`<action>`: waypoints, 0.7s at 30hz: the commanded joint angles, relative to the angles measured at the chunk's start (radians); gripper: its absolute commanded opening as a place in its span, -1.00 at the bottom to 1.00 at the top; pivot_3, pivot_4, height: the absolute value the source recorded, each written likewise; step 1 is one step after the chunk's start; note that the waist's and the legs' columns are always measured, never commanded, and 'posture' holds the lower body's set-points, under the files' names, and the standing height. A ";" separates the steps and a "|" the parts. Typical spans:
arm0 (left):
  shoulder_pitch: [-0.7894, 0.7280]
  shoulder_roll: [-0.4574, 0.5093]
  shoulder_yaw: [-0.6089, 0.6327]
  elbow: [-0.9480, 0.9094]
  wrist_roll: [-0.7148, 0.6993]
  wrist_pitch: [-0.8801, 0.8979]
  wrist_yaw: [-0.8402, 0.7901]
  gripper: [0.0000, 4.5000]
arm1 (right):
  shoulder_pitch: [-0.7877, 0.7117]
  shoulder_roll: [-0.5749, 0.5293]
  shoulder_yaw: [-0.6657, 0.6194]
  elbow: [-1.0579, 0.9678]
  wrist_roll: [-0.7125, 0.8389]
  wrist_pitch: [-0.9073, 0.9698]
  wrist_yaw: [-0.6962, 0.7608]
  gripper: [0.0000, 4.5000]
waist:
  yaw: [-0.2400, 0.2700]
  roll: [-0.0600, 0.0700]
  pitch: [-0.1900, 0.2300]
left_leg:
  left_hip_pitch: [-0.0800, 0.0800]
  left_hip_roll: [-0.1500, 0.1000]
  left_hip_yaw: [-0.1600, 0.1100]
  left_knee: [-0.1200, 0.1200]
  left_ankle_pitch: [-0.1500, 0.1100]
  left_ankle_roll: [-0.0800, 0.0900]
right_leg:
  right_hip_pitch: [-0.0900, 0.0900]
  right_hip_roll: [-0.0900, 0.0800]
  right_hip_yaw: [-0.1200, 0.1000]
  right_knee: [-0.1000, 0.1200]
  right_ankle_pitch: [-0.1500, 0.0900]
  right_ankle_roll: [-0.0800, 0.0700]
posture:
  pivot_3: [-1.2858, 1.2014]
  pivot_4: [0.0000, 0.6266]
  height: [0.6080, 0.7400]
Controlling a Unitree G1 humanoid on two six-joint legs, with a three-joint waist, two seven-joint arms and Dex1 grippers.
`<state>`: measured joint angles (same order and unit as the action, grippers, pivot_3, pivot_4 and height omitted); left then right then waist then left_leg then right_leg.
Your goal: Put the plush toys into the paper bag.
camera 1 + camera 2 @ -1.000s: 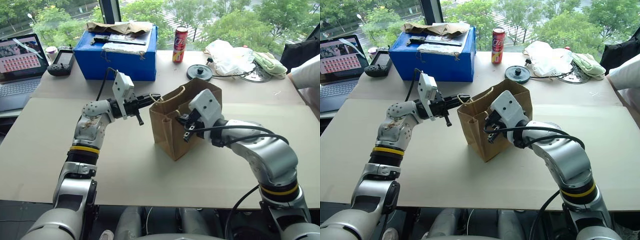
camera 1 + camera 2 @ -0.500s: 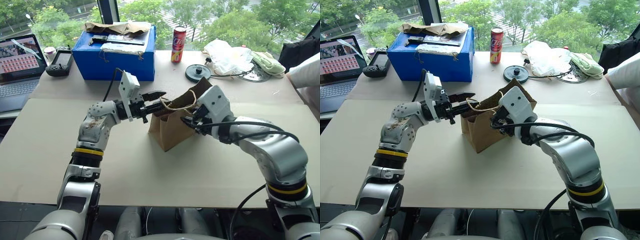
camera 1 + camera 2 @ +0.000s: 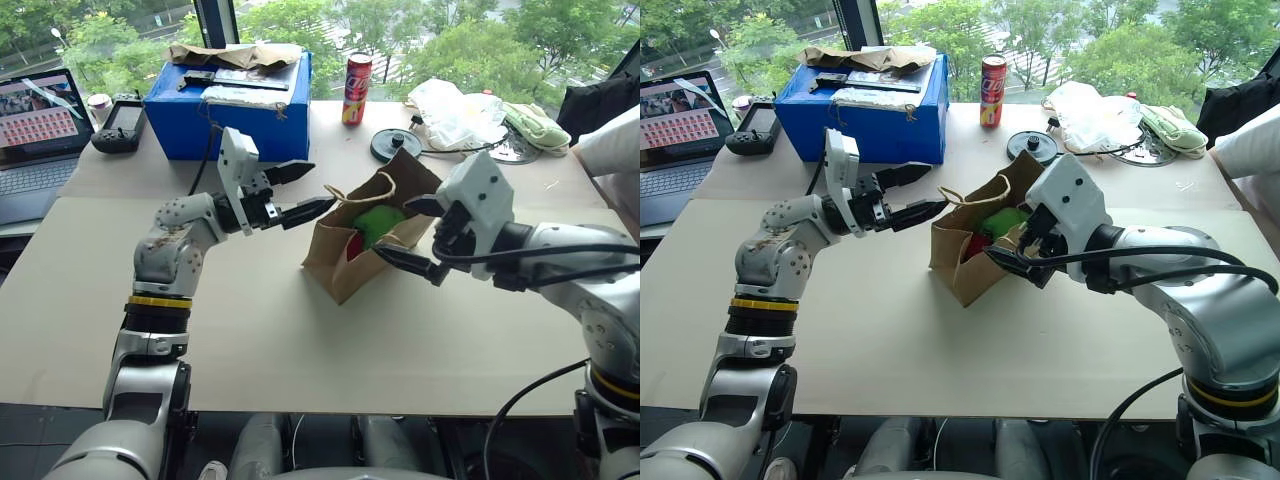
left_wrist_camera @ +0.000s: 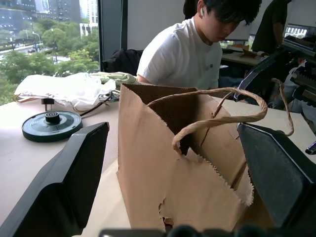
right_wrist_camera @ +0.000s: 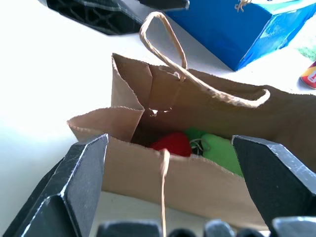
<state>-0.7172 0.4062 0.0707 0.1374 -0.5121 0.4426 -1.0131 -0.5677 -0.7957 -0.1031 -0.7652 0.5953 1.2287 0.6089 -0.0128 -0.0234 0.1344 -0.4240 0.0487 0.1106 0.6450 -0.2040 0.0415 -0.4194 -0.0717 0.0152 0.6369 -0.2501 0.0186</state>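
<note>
Both grippers, left (image 3: 303, 190) and right (image 3: 412, 236), had let go and spread wide beside the thin brown kraft paper bag (image 3: 340, 262) on the bench (image 3: 250, 340); green and red plush toys (image 5: 207, 145) lay inside, light, liftable by twine handles (image 4: 217, 118).

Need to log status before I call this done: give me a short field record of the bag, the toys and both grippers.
paper bag: upright on the table, mouth open, twine handles free
green plush toy: inside the bag
red plush toy: inside the bag beside the green one
left gripper: open, beside the bag's rim, holding nothing
right gripper: open, at the bag's other side, holding nothing
task state: both toys look bagged
bystander: person seated beyond the table
</note>
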 commanded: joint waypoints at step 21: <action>0.173 0.049 -0.015 -0.102 -0.020 0.032 0.001 0.98 | 0.065 -0.081 0.118 -0.007 0.069 -0.142 0.052 -0.99 | 0.002 0.000 0.000 | 0.000 0.000 0.000 0.000 0.000 0.000 | 0.001 -0.001 0.000 -0.003 0.000 0.000 | 0.03 -0.52 0.98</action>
<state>-0.5403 0.4453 0.0651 0.0563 -0.5470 0.5009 -0.9994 -0.4950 -0.8577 -0.0295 -0.7749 0.7203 1.1151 0.6909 -0.0111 -0.0235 0.1344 -0.4241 0.0487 0.1107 0.6450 -0.2040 0.0416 -0.4179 -0.0725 0.0150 0.6337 -0.2501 0.0186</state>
